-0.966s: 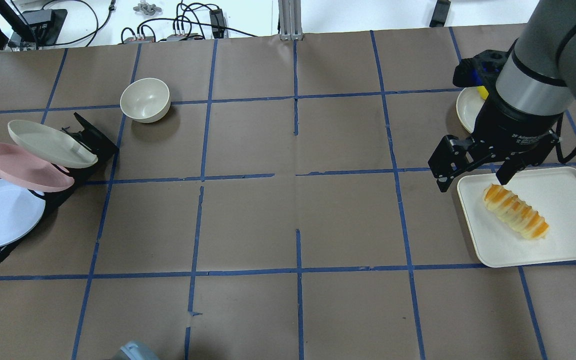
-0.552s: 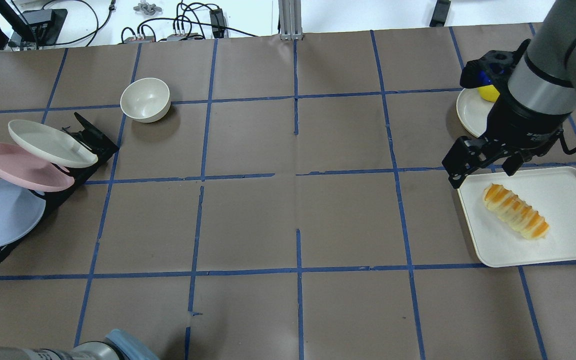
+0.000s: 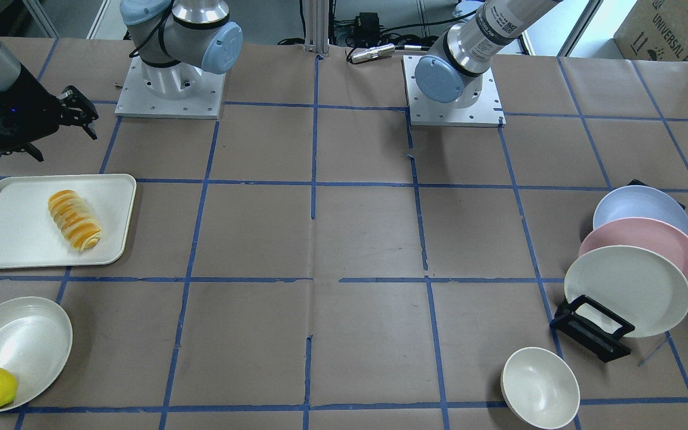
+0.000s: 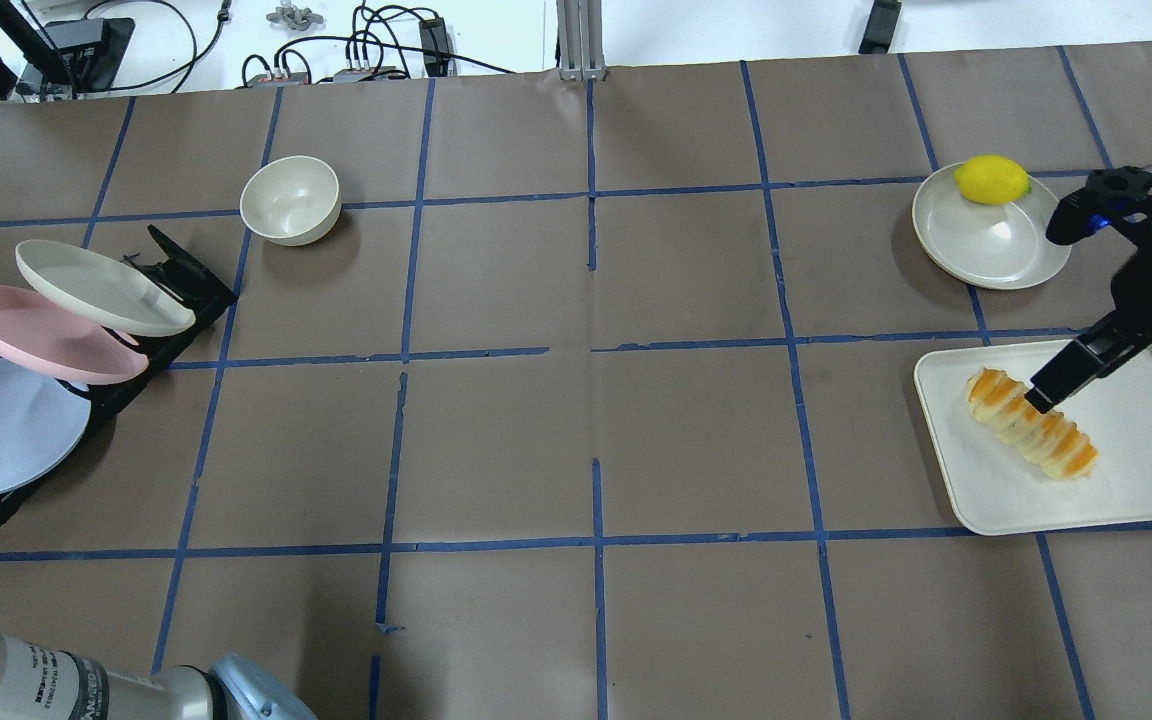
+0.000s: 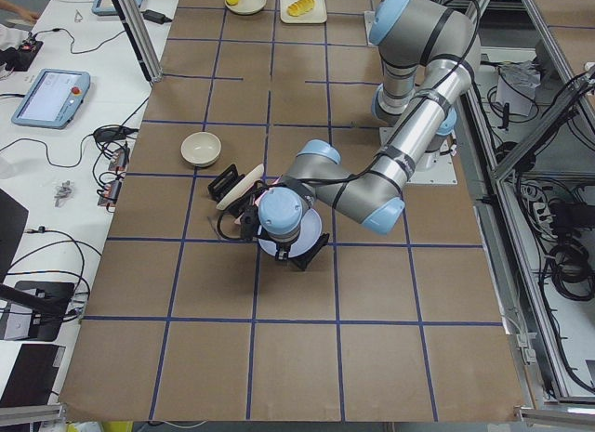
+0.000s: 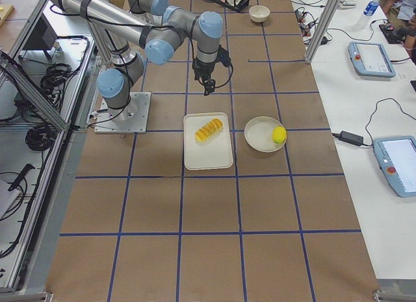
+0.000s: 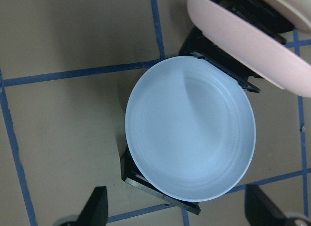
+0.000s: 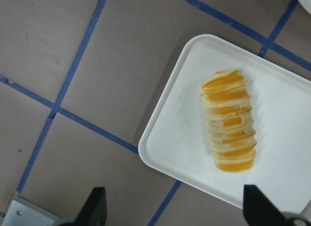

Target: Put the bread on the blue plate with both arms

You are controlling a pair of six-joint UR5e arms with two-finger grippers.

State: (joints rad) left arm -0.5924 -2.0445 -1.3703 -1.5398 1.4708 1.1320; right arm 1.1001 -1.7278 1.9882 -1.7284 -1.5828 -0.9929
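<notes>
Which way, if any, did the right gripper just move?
Yes: the right gripper went rightward in the overhead view, along the far edge of the tray.

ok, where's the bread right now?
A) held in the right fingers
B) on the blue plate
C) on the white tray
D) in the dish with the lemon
C: the bread lies on the white tray, at the opposite end of the table from the blue plate, which leans in the black rack.
</notes>
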